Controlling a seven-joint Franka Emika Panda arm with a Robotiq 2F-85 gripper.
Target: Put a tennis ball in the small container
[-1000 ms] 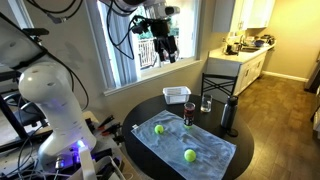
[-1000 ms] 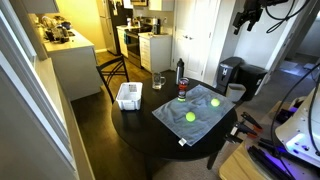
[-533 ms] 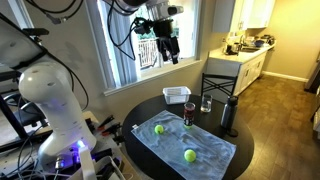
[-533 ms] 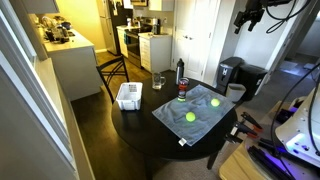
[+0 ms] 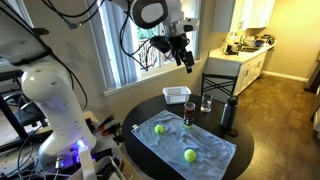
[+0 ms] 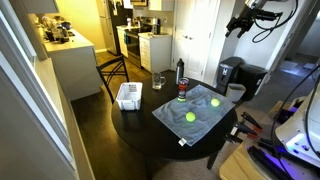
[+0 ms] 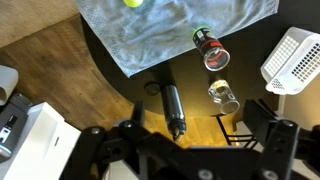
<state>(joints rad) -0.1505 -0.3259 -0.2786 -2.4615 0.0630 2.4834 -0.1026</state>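
Two yellow-green tennis balls lie on a grey-blue cloth (image 5: pixel 195 147) on the round dark table: one (image 5: pixel 158 128) (image 6: pixel 213 102) and another (image 5: pixel 189 154) (image 6: pixel 190 116). One ball (image 7: pixel 133 3) shows at the top edge of the wrist view. The small whitish container (image 5: pixel 177 95) (image 6: pixel 129 96) (image 7: pixel 292 58) stands empty at the table's edge, off the cloth. My gripper (image 5: pixel 186 57) (image 6: pixel 236 26) (image 7: pixel 200 150) is open and empty, high in the air above the table, far from the balls and the container.
A can with a red label (image 5: pixel 189 113) (image 7: pixel 210 48), a clear glass (image 5: pixel 206 103) (image 7: pixel 224 95) and a tall dark bottle (image 5: pixel 229 115) (image 7: pixel 172 108) stand on the table. A chair (image 5: pixel 222 85) stands behind the table. A window is behind the arm.
The arm has swung away from the window toward the space over the table, and the gripper has come down a little. The jaws stay open. Nothing on the table has moved.
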